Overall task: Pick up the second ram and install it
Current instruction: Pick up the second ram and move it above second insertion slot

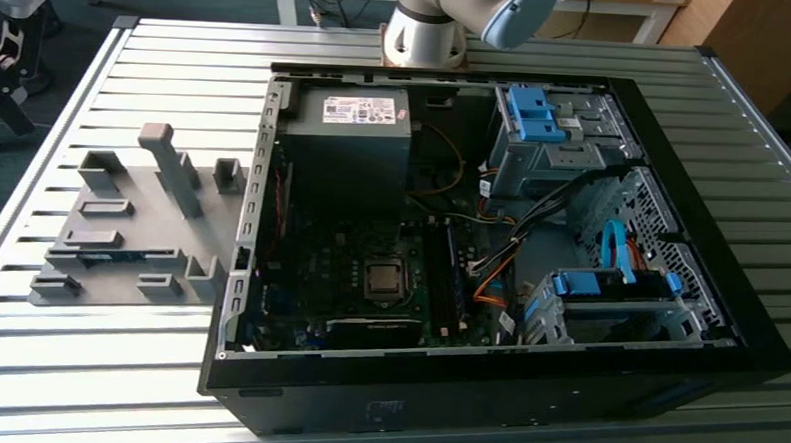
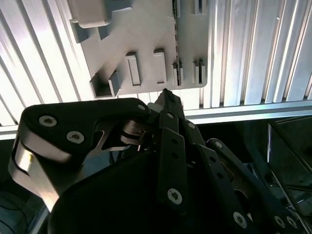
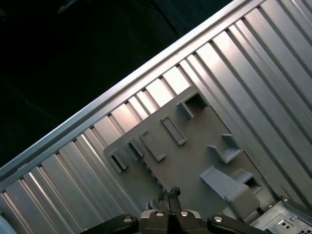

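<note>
The second ram (image 1: 102,255) is a thin blue-green strip standing on edge in a slot of the grey holder plate (image 1: 128,220), on the exterior view's left of the computer case (image 1: 495,386). In the second wrist view the ram (image 2: 175,48) reads as a dark narrow line on the holder plate (image 2: 146,34). My gripper (image 3: 168,192) hangs well above the plate (image 3: 195,161), its two fingertips pressed together with nothing between them. In the second wrist view the gripper (image 2: 166,95) points at the plate's edge near the ram.
The open case holds a motherboard (image 1: 366,280), a power supply (image 1: 353,115), blue drive brackets (image 1: 534,112) and loose cables (image 1: 501,256). Tall grey blocks (image 1: 171,167) rise from the holder plate. The ribbed metal table (image 1: 96,369) ends at an edge (image 3: 97,107).
</note>
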`<state>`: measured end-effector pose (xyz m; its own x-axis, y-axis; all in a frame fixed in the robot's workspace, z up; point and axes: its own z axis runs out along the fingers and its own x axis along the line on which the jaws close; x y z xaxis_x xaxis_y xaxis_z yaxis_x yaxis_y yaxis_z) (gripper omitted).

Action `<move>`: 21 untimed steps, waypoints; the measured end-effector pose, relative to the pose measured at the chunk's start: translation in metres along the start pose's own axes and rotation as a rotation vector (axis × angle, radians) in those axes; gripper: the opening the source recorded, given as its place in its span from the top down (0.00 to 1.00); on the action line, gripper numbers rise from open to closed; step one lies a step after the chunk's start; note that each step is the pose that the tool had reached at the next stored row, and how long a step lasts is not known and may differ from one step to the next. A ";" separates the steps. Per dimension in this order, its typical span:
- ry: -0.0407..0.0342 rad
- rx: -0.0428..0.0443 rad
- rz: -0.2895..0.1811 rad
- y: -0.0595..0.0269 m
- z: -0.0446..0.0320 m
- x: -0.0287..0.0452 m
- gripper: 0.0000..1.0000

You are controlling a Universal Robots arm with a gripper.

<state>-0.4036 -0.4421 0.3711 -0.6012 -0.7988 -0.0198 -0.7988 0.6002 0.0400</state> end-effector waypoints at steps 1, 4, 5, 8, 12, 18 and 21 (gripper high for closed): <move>0.0004 -0.0002 -0.015 0.0000 0.0001 0.0000 0.89; 0.0027 -0.0013 -0.068 0.0000 0.0002 0.0000 0.89; 0.0034 -0.0017 -0.086 0.0000 0.0003 0.0000 0.89; 0.0056 -0.0027 -0.138 0.0000 0.0005 0.0000 0.89; 0.0079 -0.0040 -0.198 -0.0001 0.0007 0.0000 0.89; 0.0107 -0.0053 -0.268 -0.0001 0.0007 0.0001 0.89; 0.0110 -0.0054 -0.274 -0.0001 0.0008 0.0001 0.89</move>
<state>-0.4036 -0.4422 0.3704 -0.3621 -0.9319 -0.0198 -0.9316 0.3612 0.0400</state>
